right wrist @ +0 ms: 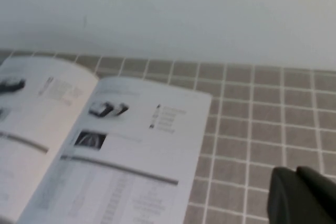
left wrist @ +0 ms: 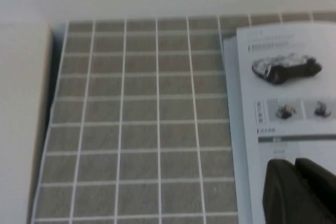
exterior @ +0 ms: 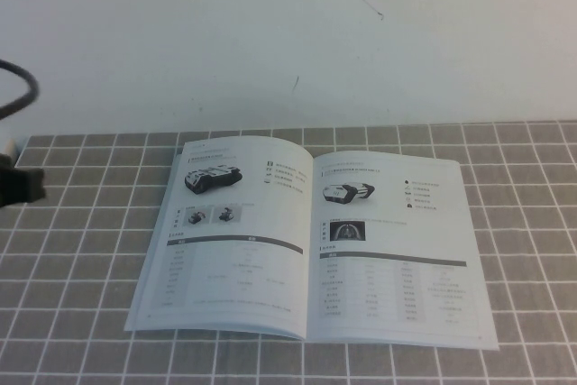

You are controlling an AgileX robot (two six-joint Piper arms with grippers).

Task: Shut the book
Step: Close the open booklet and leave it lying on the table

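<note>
The book (exterior: 311, 236) lies open flat on the desk (exterior: 81, 250); closing not begun. My left pincer (left wrist: 294, 165) hovers left of it, my right pincer (right wrist: 296, 172) right, both pressed together.

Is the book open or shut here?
Open: book lies spread flat, both pages up; left gripper left of it, right gripper right of it.

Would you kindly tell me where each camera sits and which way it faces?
High view: raised on the robot's side, angled down at the open book and checked mat; the left arm shows at the left edge.
Left wrist view: left of the book, facing its left page; left gripper in the foreground.
Right wrist view: right of the book, facing its right page; right gripper in the foreground.
Shared: all show the book.
</note>
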